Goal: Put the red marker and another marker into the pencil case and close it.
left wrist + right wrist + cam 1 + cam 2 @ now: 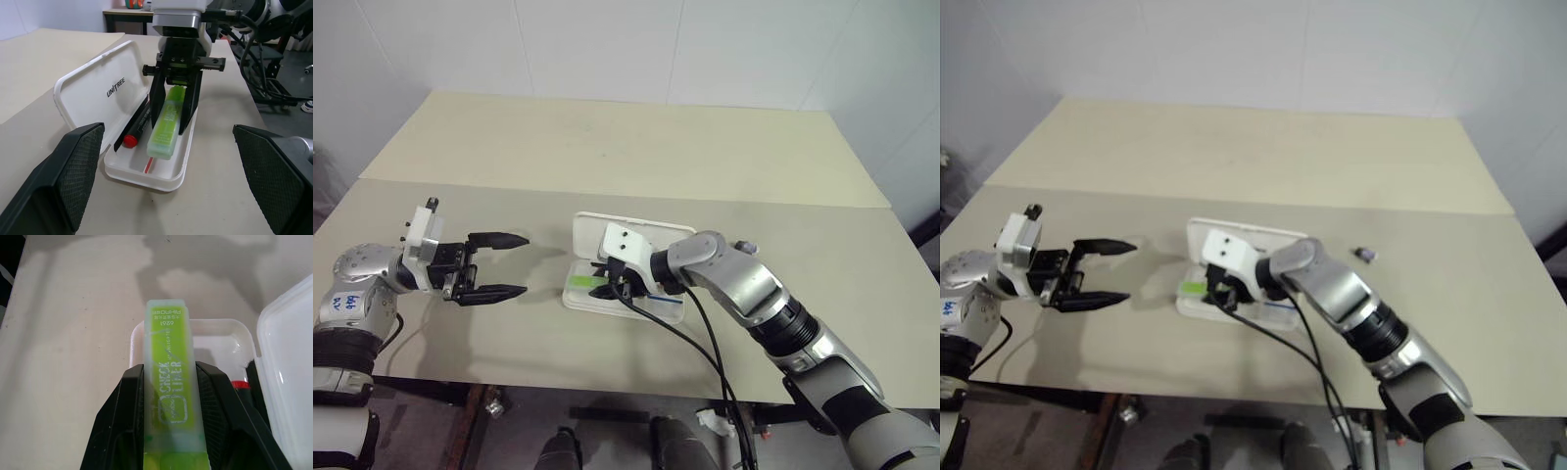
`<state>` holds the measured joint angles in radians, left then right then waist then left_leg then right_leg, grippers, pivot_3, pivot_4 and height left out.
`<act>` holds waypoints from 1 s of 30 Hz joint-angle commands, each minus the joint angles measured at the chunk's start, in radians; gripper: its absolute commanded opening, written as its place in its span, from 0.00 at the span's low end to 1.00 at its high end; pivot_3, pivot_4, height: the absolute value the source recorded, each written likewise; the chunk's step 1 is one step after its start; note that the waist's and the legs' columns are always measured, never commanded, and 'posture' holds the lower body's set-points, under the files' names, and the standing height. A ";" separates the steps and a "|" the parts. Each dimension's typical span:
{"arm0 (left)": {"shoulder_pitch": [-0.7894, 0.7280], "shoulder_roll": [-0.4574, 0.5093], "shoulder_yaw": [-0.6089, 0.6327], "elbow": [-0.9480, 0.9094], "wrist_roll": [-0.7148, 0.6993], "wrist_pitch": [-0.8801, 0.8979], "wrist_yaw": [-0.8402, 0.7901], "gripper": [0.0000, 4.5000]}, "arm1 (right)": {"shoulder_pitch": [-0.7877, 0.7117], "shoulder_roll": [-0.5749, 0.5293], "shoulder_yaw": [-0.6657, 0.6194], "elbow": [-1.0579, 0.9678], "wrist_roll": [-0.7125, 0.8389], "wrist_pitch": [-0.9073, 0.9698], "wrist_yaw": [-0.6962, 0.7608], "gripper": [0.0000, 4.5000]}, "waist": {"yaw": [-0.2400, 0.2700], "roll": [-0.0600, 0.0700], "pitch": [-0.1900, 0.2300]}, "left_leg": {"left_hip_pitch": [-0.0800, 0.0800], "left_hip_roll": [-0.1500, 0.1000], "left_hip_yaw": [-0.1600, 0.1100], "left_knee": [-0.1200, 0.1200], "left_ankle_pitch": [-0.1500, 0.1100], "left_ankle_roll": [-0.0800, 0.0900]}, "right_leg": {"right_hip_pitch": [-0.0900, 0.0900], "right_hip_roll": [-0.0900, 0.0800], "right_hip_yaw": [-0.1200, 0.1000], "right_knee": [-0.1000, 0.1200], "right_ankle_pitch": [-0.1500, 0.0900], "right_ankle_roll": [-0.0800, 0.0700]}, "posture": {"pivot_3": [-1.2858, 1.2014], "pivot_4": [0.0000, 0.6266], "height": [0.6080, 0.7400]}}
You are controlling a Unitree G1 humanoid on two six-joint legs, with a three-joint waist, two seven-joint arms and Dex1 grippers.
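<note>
Head views: over the left part of the tabletop (pixel 705 147), left claw (pixel 499 265) level, pointing toward the pencil case (pixel 636 233), fingers wide apart, nothing between them. Right arm bent in from the right, right claw (pixel 610 286) angled down over the open case, clamped on the green marker (pixel 582 283). Small dark object (pixel 1364 255) lying apart, right of the case.

Left wrist view: two black fingers (pixel 68 181) spread wide. Beyond, case open, "UNITREE" on the lid. Red marker (pixel 135 131) lying in the tray along the lid side; green marker just beside it, gripped from above.

Right wrist view: green marker held tight between both fingers, printed "CHECK LINER". Red tip visible in the tray alongside.
</note>
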<state>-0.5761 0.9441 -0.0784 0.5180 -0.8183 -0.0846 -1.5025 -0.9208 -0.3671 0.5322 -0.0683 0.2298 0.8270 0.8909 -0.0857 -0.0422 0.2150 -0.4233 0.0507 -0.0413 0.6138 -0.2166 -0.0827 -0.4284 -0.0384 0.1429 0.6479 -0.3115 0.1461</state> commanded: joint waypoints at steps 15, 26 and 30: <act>0.003 0.008 0.055 -0.025 0.003 -0.003 -0.112 1.00 | 0.057 0.028 -0.025 -0.094 0.006 0.093 -0.023 0.25 | 0.000 0.000 0.000 | 0.000 0.000 0.000 0.000 0.000 0.000 | 0.000 0.000 0.000 0.001 0.000 0.000 | 0.52 0.24 1.00; 0.002 0.011 0.064 -0.024 0.004 -0.002 -0.112 1.00 | 0.025 0.060 -0.054 -0.025 -0.003 0.055 -0.033 0.25 | 0.000 0.000 0.000 | 0.000 0.000 0.000 0.000 0.000 0.000 | 0.000 0.000 0.000 0.001 0.000 0.000 | 0.52 0.24 1.00; 0.004 0.011 0.069 -0.026 0.005 -0.001 -0.112 1.00 | 0.028 0.057 -0.051 -0.015 -0.007 0.046 -0.029 0.25 | 0.000 0.000 0.000 | 0.000 0.000 0.000 0.000 0.000 0.000 | 0.000 0.000 0.000 0.001 0.000 0.000 | 0.52 0.24 1.00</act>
<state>-0.5645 0.9440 -0.0418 0.5120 -0.8141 -0.0839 -1.5025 -0.8830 -0.3173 0.5016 -0.0694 0.2226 0.8930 0.8600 -0.0858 -0.0422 0.2149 -0.4231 0.0507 -0.0417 0.6140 -0.2165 -0.0828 -0.4284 -0.0382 0.1429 0.6487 -0.3116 0.1460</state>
